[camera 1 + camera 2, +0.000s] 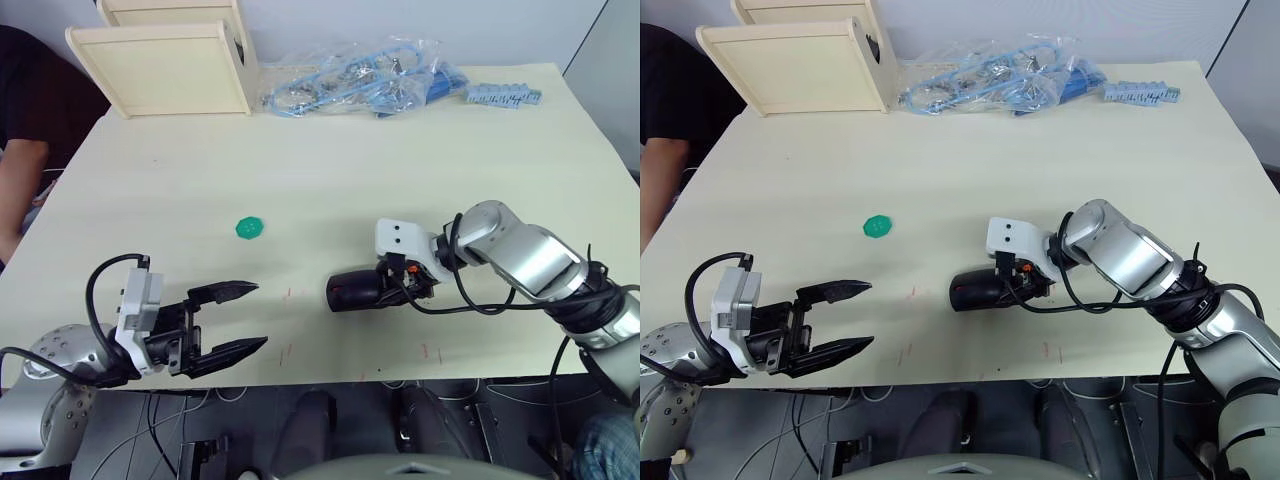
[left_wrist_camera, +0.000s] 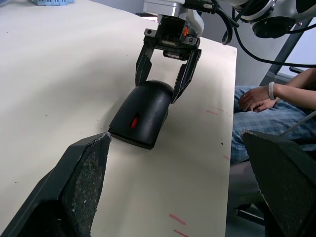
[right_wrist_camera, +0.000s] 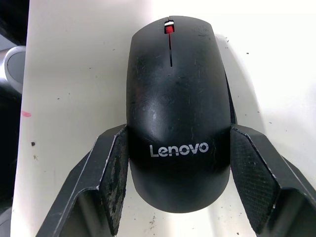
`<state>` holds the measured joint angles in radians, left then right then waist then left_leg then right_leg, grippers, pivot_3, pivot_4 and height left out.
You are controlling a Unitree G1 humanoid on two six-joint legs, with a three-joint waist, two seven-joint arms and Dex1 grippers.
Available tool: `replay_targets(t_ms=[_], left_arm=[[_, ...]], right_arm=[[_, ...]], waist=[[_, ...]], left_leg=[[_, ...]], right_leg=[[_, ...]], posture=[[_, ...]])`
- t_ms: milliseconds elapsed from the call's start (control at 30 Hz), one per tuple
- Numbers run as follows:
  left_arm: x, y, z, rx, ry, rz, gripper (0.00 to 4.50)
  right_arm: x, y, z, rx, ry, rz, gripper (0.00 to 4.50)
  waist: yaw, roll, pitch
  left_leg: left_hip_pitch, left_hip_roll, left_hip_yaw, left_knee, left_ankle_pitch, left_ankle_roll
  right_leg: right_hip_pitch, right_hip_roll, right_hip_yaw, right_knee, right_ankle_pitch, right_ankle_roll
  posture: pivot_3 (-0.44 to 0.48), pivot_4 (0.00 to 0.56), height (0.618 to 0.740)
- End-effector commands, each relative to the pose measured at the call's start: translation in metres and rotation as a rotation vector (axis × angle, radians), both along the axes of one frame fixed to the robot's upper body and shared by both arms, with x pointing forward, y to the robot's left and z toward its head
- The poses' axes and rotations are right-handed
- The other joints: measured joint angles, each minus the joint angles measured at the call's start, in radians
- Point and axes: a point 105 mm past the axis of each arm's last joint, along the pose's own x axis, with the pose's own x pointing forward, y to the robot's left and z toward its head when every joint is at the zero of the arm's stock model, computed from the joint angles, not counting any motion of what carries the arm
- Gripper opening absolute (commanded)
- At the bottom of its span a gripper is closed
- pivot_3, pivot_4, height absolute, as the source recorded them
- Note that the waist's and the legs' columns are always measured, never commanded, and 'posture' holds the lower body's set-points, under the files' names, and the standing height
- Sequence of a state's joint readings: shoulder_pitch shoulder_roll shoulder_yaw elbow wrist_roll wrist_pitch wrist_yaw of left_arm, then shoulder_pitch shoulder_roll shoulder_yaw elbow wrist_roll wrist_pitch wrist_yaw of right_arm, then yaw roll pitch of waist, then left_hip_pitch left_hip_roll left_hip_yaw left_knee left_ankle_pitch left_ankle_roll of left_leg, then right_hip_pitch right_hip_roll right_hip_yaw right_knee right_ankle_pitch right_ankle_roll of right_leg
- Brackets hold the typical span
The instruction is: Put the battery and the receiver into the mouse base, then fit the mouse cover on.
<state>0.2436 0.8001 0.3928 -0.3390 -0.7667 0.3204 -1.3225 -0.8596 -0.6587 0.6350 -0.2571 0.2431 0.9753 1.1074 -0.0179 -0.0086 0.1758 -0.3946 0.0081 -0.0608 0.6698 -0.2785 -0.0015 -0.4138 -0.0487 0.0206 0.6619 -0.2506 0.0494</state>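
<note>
The black mouse point(image 1: 350, 292) lies on the table at front centre, its nose toward my left arm. The glossy mouse cover point(image 3: 173, 94), marked Lenovo, sits on the mouse base. The base's red scroll wheel point(image 3: 169, 28) shows at the front. My right gripper point(image 3: 178, 148) is shut on the mouse's rear, one pad against each side. The same grip appears in the left wrist view, right gripper point(image 2: 159, 91) over mouse point(image 2: 143, 111). My left gripper point(image 1: 258, 316) stands open near the front left edge, a hand's length from the mouse. The battery and the receiver are hidden.
A flat green disc point(image 1: 249, 228) lies left of centre. Wooden boxes point(image 1: 165, 65) stand at the back left. A plastic bag of blue parts point(image 1: 360, 80) and a blue strip point(image 1: 505, 96) lie along the back edge. A person's arm point(image 1: 20, 170) rests off the table's left side.
</note>
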Motion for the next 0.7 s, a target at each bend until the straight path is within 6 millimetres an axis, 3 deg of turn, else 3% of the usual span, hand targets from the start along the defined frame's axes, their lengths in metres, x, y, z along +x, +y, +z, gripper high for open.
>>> replay_targets(t_ms=[33, 700], left_arm=[[-0.0011, 0.0011, 0.0059, 0.012, -0.035, 0.005, 4.50], [-0.0024, -0.0002, 0.0042, 0.010, -0.032, 0.010, 4.50]], right_arm=[[0.0009, 0.0037, 0.0023, -0.010, -0.022, 0.017, 2.79], [0.0050, 0.0073, -0.0033, -0.046, -0.008, 0.043, 2.79]], waist=[[-0.001, 0.000, 0.000], [-0.021, 0.000, 0.000]], left_leg=[[0.000, 0.000, 0.000, 0.000, 0.000, 0.000], [0.002, 0.000, 0.000, 0.000, 0.000, 0.000]], right_leg=[[0.000, 0.000, 0.000, 0.000, 0.000, 0.000], [0.001, 0.000, 0.001, 0.001, 0.000, 0.000]], posture=[[0.000, 0.150, 0.740], [0.000, 0.150, 0.740]])
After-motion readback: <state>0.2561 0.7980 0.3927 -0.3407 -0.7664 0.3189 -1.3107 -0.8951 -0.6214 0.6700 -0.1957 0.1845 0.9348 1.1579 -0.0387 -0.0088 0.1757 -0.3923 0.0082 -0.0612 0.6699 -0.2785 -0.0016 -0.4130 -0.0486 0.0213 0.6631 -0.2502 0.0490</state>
